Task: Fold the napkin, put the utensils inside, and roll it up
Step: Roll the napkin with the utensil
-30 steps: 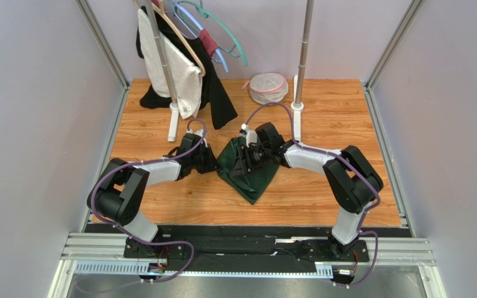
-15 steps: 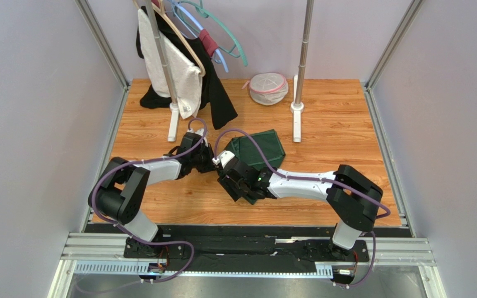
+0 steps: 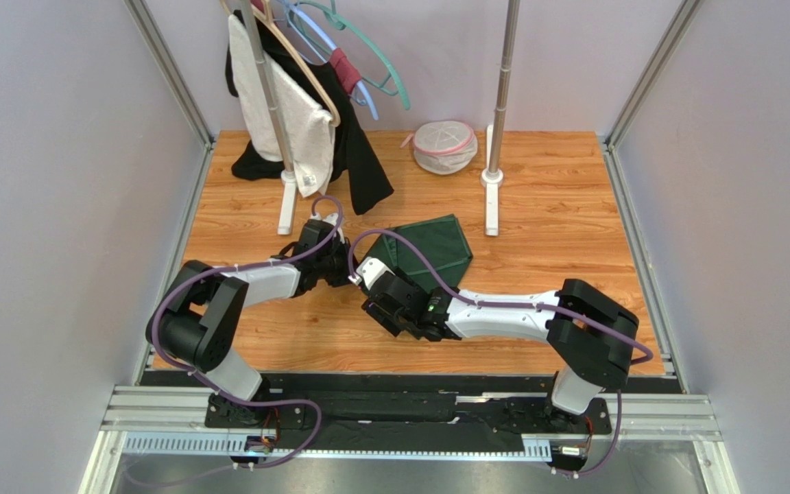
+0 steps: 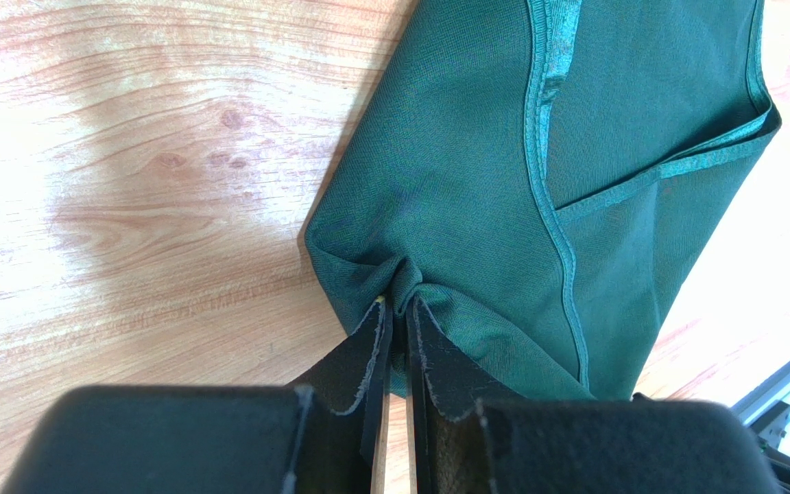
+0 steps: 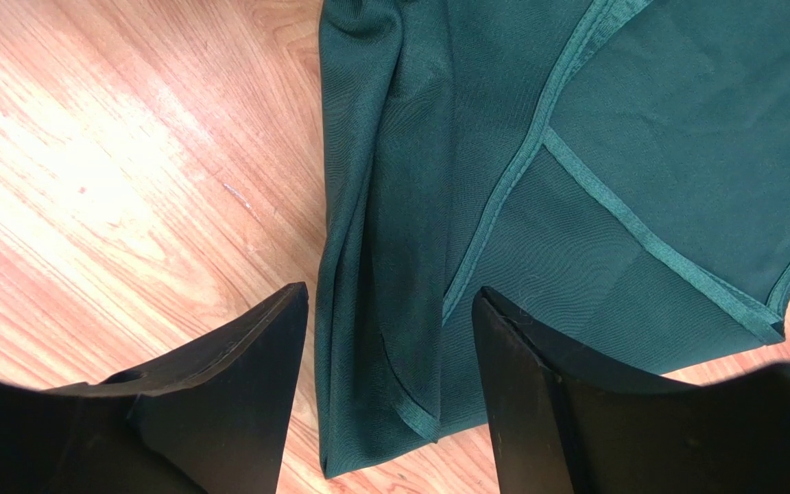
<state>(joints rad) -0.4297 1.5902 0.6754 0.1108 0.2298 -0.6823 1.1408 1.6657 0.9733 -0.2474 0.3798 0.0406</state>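
Observation:
The green napkin (image 3: 435,245) lies folded on the wooden table, its near end hidden under my right arm in the top view. My left gripper (image 3: 346,270) is at the napkin's left edge. In the left wrist view, that left gripper (image 4: 397,301) is shut on a puckered bit of the napkin's (image 4: 492,175) edge. My right gripper (image 3: 401,309) hovers over the near-left end. In the right wrist view, the right gripper (image 5: 391,296) is open, and the napkin's (image 5: 595,154) folded hemmed edge lies between its fingers, apart from both. The utensils are out of view.
A clothes rack (image 3: 296,103) with hangers and hanging garments stands at the back left, and its white foot (image 3: 287,201) reaches toward the left arm. A second pole stand (image 3: 492,175) rises just behind the napkin. A white mesh pouch (image 3: 443,144) sits at the back.
My right gripper has swung from the napkin's far side down to its near-left end, and its jaws have widened. The napkin's far part now lies uncovered. The left gripper has stayed put.

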